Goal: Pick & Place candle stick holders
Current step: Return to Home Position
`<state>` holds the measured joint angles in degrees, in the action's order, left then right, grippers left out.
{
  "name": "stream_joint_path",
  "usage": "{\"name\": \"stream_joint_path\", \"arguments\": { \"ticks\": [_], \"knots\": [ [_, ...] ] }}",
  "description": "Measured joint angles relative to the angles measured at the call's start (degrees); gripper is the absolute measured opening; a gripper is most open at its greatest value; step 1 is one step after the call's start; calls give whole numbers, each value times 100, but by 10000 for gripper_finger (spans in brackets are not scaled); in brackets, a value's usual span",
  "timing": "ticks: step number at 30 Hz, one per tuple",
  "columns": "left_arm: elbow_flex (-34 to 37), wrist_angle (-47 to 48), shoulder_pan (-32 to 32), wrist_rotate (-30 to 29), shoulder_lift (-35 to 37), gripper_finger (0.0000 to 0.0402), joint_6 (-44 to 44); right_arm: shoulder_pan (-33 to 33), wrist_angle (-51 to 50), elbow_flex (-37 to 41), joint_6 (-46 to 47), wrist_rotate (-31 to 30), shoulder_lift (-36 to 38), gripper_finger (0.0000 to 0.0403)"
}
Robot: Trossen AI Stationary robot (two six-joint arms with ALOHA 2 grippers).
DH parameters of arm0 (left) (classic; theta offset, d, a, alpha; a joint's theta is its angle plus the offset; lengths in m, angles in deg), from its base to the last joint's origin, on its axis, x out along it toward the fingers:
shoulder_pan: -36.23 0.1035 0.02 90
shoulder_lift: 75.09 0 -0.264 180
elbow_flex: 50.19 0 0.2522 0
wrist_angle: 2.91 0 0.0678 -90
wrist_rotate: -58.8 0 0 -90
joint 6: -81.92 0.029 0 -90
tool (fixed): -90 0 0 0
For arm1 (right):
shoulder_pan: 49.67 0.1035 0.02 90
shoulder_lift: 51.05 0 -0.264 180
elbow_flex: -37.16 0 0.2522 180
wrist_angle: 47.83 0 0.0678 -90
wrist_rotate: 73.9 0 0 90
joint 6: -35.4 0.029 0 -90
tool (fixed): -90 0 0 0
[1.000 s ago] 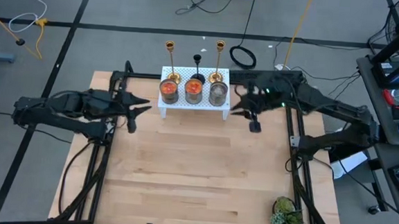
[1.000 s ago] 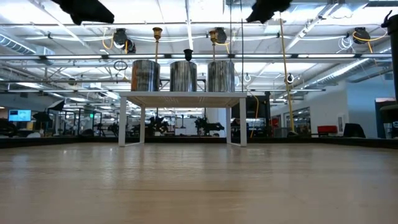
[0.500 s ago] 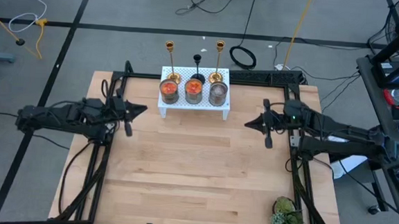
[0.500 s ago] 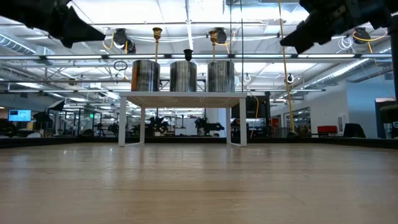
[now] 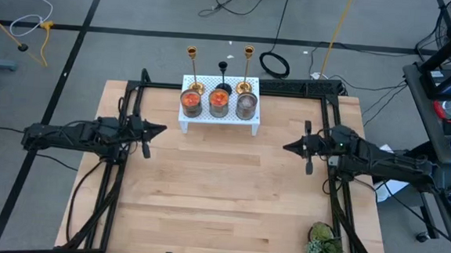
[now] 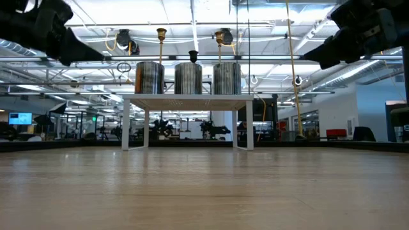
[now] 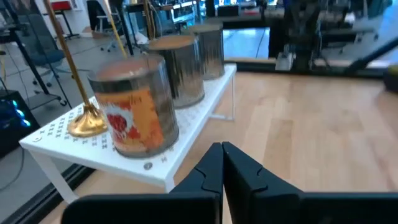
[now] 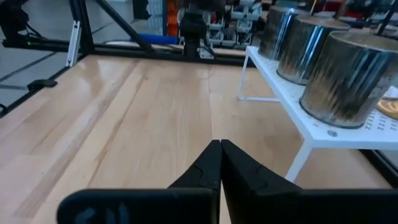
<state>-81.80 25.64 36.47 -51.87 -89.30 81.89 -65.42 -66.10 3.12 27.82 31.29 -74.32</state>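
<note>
Two gold candle stick holders [image 5: 191, 69] [image 5: 247, 69] and a shorter black one [image 5: 223, 75] stand by their round bases on the back of a white perforated shelf [image 5: 218, 118] at the table's far middle. One gold base [image 7: 87, 121] shows in the left wrist view. My left gripper [image 5: 163, 128] hovers shut left of the shelf and points at it. My right gripper [image 5: 285, 147] hovers shut right of the shelf, a little nearer the front. Neither has anything between its fingers.
Three tin cans [image 5: 219, 104] stand in a row on the shelf in front of the holders. A small green potted plant [image 5: 322, 240] sits at the table's near right corner. Black frame rails [image 5: 117, 175] run along both table sides. Bare wood lies in front of the shelf.
Both grippers have shut and come down lower. My right gripper has drawn back from the shelf toward the table's right and near edges. My left gripper has pulled slightly toward the near edge. The holders and cans have stayed in place.
</note>
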Motion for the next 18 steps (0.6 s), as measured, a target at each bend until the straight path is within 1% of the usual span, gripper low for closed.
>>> {"name": "stream_joint_path", "arguments": {
  "ticks": [2,6,8,14,18],
  "knots": [
    [171,0,-1,5,112,9,61,0,-5,91,50,-70,216,1],
    [461,-70,-1,-74,435,25,-29,-2,-8,295,128,-575,622,1],
    [614,-93,-1,-105,621,27,-27,-2,-11,424,231,-683,795,1],
    [919,-76,-1,-113,1184,10,-24,-2,-34,817,475,-796,1255,0],
    [994,9,-1,-126,1402,4,-22,-2,-85,1013,603,-1090,1528,0]
  ]
}}
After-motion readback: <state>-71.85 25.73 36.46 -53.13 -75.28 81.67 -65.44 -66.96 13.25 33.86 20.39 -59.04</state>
